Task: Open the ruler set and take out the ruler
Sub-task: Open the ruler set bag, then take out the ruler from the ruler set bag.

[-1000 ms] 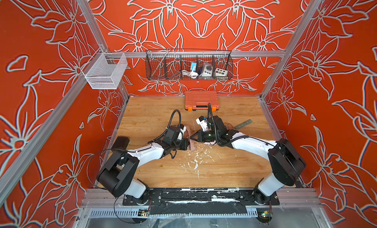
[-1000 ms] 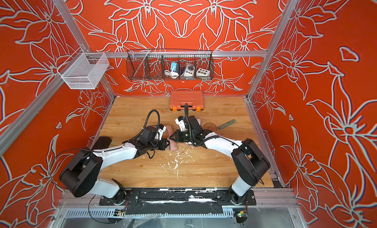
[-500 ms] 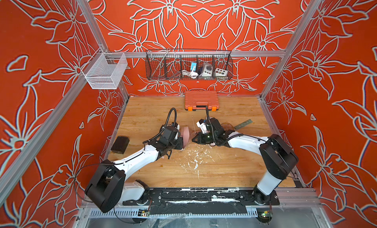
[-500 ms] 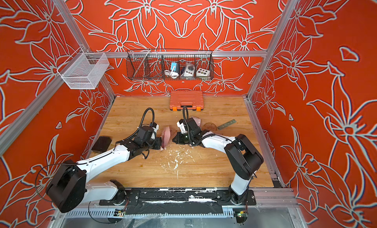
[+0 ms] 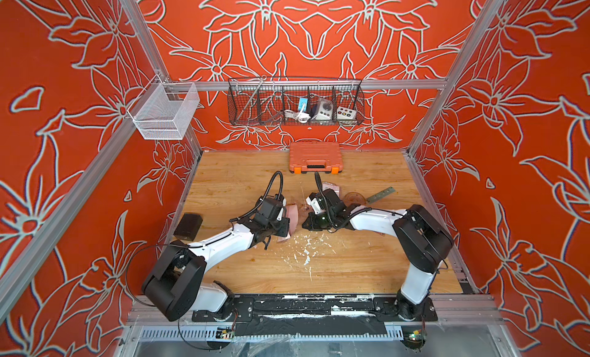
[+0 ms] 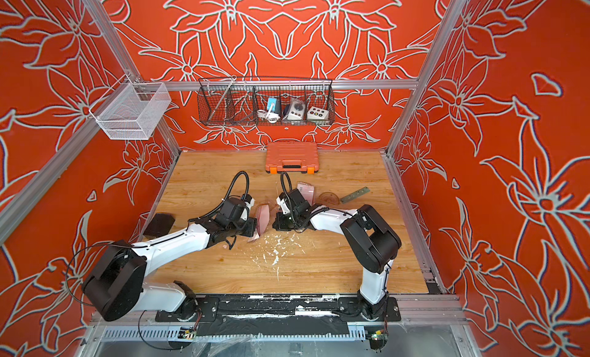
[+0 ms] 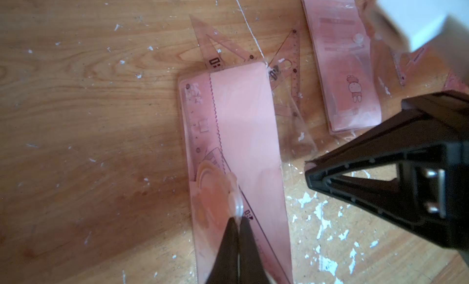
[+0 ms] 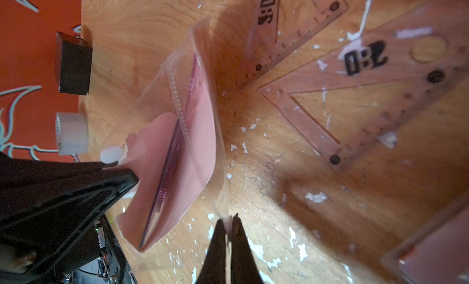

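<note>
The left gripper (image 7: 238, 220) clenched the snap flap of one pink pouch (image 7: 243, 122), tilted on edge over the paint-flecked wood table (image 5: 351, 269); one ruler (image 7: 194, 122) sat inside. The right gripper (image 8: 229, 219) was shut at the pouch's clear edge; a grip could not be told. Beyond lay two set squares (image 7: 218, 50), a second pouch (image 7: 347, 67), one protractor (image 5: 353, 197), one steel ruler (image 5: 380, 194), one orange case (image 5: 315, 157). Only the right wrist view showed a tape roll (image 8: 72, 133). Two baskets (image 5: 295, 103) hung on flowered orange walls (image 5: 319, 36).

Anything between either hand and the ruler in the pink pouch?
Only the pink pouch itself: the ruler sits inside it, behind its clear film. The left hand is pinched on the snap flap, the right hand on the film's edge. Nothing else visible intervenes.
</note>
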Robot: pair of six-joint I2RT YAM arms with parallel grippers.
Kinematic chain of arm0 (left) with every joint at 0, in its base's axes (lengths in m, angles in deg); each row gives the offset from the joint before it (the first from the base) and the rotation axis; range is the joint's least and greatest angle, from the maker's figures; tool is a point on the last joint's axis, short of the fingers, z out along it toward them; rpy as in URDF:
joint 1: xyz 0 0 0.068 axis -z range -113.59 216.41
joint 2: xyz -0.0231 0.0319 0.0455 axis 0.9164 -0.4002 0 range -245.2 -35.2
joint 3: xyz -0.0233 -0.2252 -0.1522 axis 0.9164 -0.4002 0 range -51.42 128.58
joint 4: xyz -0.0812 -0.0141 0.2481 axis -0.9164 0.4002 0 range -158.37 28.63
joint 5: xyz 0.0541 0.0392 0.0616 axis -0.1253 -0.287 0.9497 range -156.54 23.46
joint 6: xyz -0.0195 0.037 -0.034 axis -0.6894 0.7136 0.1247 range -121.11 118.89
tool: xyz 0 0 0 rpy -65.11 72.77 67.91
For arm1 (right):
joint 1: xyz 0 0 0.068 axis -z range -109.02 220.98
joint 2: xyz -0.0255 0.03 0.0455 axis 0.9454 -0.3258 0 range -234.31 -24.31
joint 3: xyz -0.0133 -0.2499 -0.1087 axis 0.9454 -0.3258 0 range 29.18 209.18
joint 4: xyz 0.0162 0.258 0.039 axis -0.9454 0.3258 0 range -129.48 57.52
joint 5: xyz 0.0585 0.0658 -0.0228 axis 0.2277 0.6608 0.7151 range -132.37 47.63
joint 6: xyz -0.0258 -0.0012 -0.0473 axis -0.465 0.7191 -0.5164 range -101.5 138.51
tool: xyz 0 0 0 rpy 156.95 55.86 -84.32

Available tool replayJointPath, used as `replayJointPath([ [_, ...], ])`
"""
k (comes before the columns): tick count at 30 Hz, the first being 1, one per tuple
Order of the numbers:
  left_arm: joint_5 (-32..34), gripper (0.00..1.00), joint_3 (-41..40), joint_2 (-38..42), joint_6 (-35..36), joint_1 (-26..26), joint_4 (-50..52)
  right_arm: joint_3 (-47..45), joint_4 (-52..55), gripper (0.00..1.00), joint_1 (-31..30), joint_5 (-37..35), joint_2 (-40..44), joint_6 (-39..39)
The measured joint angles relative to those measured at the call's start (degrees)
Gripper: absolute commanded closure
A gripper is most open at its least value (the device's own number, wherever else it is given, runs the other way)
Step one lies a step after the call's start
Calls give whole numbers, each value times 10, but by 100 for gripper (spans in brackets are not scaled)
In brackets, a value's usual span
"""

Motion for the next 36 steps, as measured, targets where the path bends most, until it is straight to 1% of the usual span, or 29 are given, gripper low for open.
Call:
replayJointPath([
  [2,-2,100,0,0,1,1,-4,0,14,76,0,-9,18,-13],
  [4,-2,100,0,-2,5,2,-2,0,31,72,2,-24,47,-26],
  [8,-4,100,0,-12,10,3,-2,1,48,70,5,-40,106,-38],
  [11,-7,100,0,-17,11,3,-2,2,49,72,7,-35,118,-41],
  [13,-8,100,0,-17,11,3,-2,2,49,73,7,-19,116,-39],
  [16,-9,100,0,-17,11,3,-6,2,21,74,7,22,99,-22],
  [20,-10,100,-3,-17,9,3,-11,-5,-57,76,6,81,46,26],
  [23,-12,100,-3,-17,8,4,-15,-15,-102,76,2,110,9,56],
  [32,-13,100,-13,-6,4,4,-31,-13,-174,79,-7,147,-58,86],
  [36,-14,100,-28,-2,3,5,-41,-5,-191,78,-9,155,-90,94],
])
